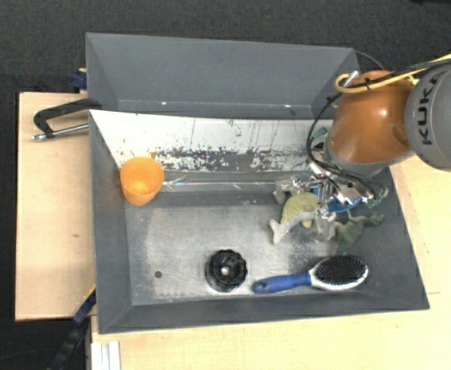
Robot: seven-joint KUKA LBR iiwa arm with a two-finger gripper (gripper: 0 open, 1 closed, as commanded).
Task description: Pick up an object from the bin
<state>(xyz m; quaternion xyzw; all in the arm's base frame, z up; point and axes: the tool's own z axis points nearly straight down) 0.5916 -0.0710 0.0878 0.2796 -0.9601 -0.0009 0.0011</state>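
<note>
Your end effector point(327, 200) is low in the bin point(210, 75), over a pale green toy animal point(296, 211) that lies just beyond the blue-handled hairbrush point(318, 276). You cannot tell how far open it is or whether it has hold of the toy. A dark green toy point(356, 227) lies just above the brush's head, a black round knob point(226, 270) just left of its handle, and an orange cup point(141, 180) well up and left of it.

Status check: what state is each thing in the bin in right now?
Cup: back left, against the wall.
Black cap: flat, front middle.
Brush: flat, bristles up, handle leftward.
Pale toy: lying right of middle.
Green toy: partly hidden, right side.
Pincer: low over that pale one.
</note>
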